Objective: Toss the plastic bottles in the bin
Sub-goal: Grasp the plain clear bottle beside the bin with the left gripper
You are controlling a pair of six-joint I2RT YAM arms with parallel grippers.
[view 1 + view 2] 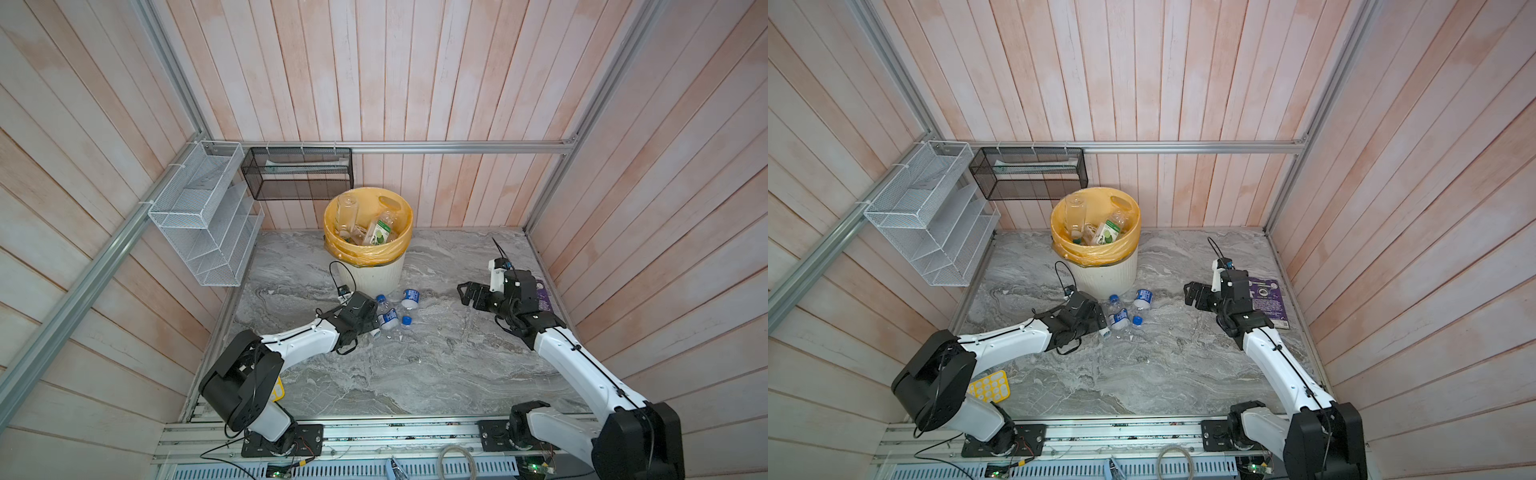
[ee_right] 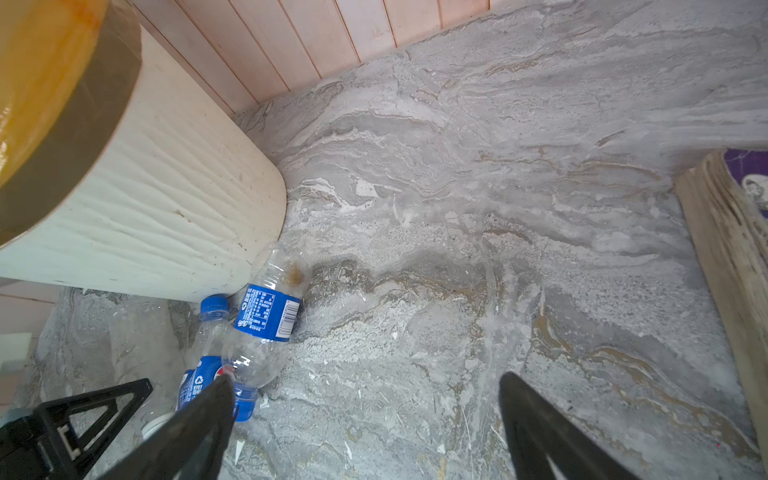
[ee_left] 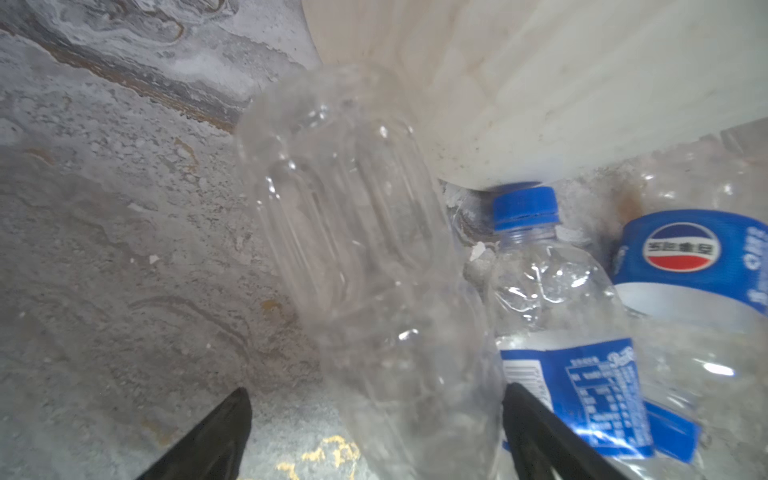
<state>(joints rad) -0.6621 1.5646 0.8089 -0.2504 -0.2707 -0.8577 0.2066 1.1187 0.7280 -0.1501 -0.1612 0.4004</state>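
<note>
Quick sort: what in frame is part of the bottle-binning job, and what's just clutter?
Job: bin; clear unlabelled bottle, inside the open left gripper; two blue-label bottles on the floor; bottles already binned.
Clutter: purple book; yellow calculator; black mesh basket; white wire rack.

The clear bottle (image 3: 353,249) is blurred in the left wrist view, one end cut off. In a top view the left arm (image 1: 299,345) hides most of the calculator (image 1: 277,389), the right arm (image 1: 573,357) part of the book (image 1: 544,303).
</note>
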